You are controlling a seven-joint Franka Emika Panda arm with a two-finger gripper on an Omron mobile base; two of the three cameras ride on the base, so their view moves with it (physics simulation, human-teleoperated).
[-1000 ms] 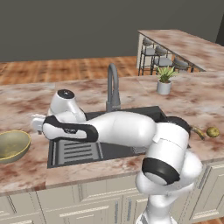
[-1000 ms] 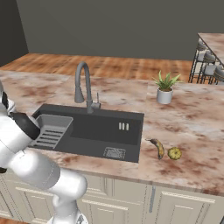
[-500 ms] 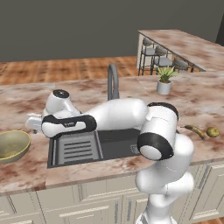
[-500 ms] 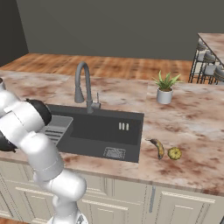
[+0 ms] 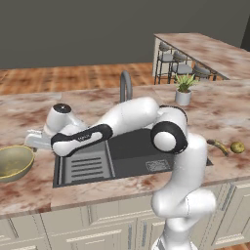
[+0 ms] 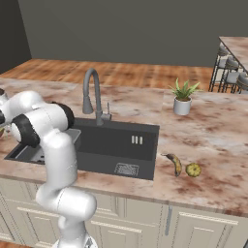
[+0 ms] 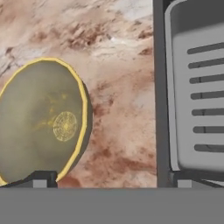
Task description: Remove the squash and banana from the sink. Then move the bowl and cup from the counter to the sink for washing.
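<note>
The squash (image 6: pixel 193 169) and the banana (image 6: pixel 175 163) lie on the counter (image 6: pixel 213 140) to the right of the sink (image 6: pixel 121 145), just beside each other and well apart from the gripper (image 7: pixel 112 179), so I judge that the first half of the task is done. The step in hand now seems to be the reach for the bowl (image 7: pixel 41 120). The arm stretches to the left over the ribbed tray (image 7: pixel 197 100) in the sink, and the hand is above the strip of counter between the bowl and the sink edge. In the hand view the gripper is wide open and holds nothing: one finger tip stands near the rim of the bowl, the other at the edge of the tray, with bare counter between them. The bowl is to one side of the hand, not yet between the fingers. The next move, I think, calls for shifting the hand toward the bowl until its rim is between the fingers, then lowering and closing on the rim; the bowl is wide and shallow, so only the rim can be gripped. I count one squash, one banana, one bowl, one sink with one faucet (image 6: pixel 92 94), and one potted plant (image 6: pixel 182 99). I cannot find the cup in these pictures.
</note>
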